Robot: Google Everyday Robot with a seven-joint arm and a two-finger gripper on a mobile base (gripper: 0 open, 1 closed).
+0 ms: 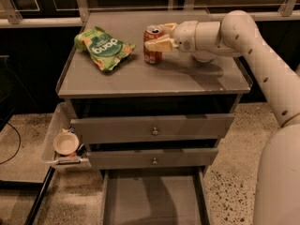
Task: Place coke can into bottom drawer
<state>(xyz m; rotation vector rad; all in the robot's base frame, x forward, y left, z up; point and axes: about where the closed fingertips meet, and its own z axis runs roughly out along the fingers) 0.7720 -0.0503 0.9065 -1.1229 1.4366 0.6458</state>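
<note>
The coke can [151, 53] stands upright on the grey cabinet top [154, 76], near the middle. My gripper [156, 36] reaches in from the right at can height. It is closing, with one cream finger [159, 44] in front of the can and the other behind it, so the can sits between them. The can still rests on the top. The bottom drawer [150, 203] is pulled open at the foot of the cabinet, and its flat floor is bare.
A green snack bag [104, 48] lies on the top, left of the can. Two upper drawer fronts with brass knobs [154, 131] are pushed in. A white bowl [65, 143] sits in a side tray [50, 135] on the cabinet's left. My white arm [262, 64] fills the right side.
</note>
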